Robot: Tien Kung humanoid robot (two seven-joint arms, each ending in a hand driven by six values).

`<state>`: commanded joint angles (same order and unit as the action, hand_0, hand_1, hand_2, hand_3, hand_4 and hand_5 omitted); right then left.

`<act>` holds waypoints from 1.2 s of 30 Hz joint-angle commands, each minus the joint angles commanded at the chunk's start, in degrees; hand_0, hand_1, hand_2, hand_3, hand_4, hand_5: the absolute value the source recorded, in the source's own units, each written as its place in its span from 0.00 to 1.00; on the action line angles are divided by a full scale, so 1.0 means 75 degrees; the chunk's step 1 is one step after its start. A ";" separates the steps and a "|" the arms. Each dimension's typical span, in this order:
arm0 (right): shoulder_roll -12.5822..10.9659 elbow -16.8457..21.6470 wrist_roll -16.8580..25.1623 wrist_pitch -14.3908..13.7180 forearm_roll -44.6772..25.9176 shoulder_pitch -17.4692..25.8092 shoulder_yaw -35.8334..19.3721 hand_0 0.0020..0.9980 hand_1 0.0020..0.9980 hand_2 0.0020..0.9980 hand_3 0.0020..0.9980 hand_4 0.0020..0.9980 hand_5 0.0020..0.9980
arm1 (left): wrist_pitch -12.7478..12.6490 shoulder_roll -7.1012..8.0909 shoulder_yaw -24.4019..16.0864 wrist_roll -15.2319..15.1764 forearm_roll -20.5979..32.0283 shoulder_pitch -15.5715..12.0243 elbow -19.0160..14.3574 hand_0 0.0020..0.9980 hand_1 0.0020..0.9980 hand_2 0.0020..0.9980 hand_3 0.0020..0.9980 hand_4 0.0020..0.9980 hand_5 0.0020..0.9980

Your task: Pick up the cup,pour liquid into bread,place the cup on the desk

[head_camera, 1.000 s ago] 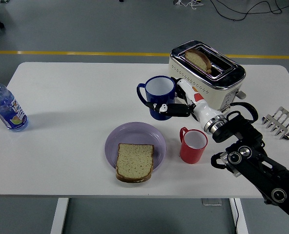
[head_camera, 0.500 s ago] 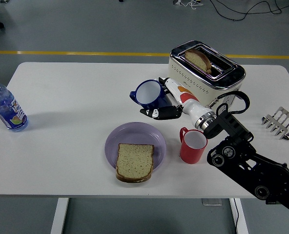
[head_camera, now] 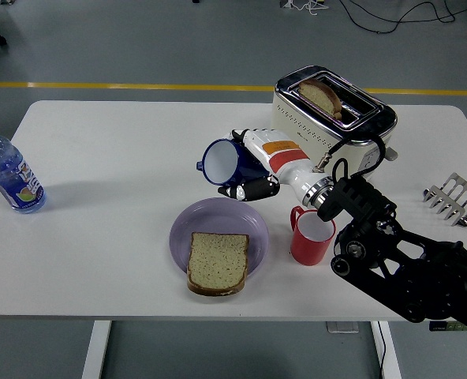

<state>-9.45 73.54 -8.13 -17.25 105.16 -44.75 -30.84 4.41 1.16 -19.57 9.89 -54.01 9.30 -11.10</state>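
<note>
My right hand [head_camera: 245, 170] is shut on the blue cup [head_camera: 221, 161], holding it in the air above the far edge of the purple plate [head_camera: 184, 227]. The cup is tipped to the left, its white inside facing left and up. A slice of bread [head_camera: 218, 261] lies on the plate's near half, below and a little left of the cup. No liquid can be seen leaving the cup. The black right arm comes in from the lower right corner.
A red cup [head_camera: 311, 235] stands upright right of the plate, close under my forearm. Behind is a cream toaster [head_camera: 334, 117] with a slice in it. A water bottle [head_camera: 9, 172] stands at the far left, a metal rack [head_camera: 453, 197] at the right edge.
The right hand has carried the blue cup left and forward from beside the toaster toward the plate, and tilted it from upright to leaning left.
</note>
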 joint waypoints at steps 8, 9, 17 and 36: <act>-0.0071 -0.0216 -0.0009 -0.0083 0.0975 -0.0356 0.0435 0.37 0.35 0.50 0.55 0.69 0.02 | 0.0006 -0.0006 0.0009 0.0002 0.0014 -0.0004 -0.0001 0.67 0.74 0.74 0.64 0.40 1.00; -0.0094 -0.0232 -0.0018 -0.0107 0.1050 -0.0416 0.0519 0.39 0.36 0.51 0.55 0.68 0.02 | 0.0010 -0.0004 0.0018 0.0004 0.0019 -0.0002 -0.0002 0.67 0.74 0.74 0.64 0.40 1.00; -0.0274 -0.0395 -0.0115 -0.0498 0.1550 -0.0816 0.1120 0.41 0.38 0.52 0.56 0.67 0.01 | 0.0030 0.0005 0.0010 0.0014 0.0028 -0.0006 -0.0004 0.67 0.74 0.74 0.64 0.40 1.00; -0.0351 -0.0412 -0.1235 -0.1100 0.2965 -0.1256 0.2103 0.46 0.41 0.54 0.56 0.63 0.00 | 0.0026 -0.0004 0.0021 0.0007 0.0046 -0.0015 0.0001 0.67 0.74 0.74 0.64 0.40 1.00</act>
<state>-12.08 70.44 -17.40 -25.49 127.40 -54.17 -15.07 4.61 1.13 -19.41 9.95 -53.67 9.19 -11.09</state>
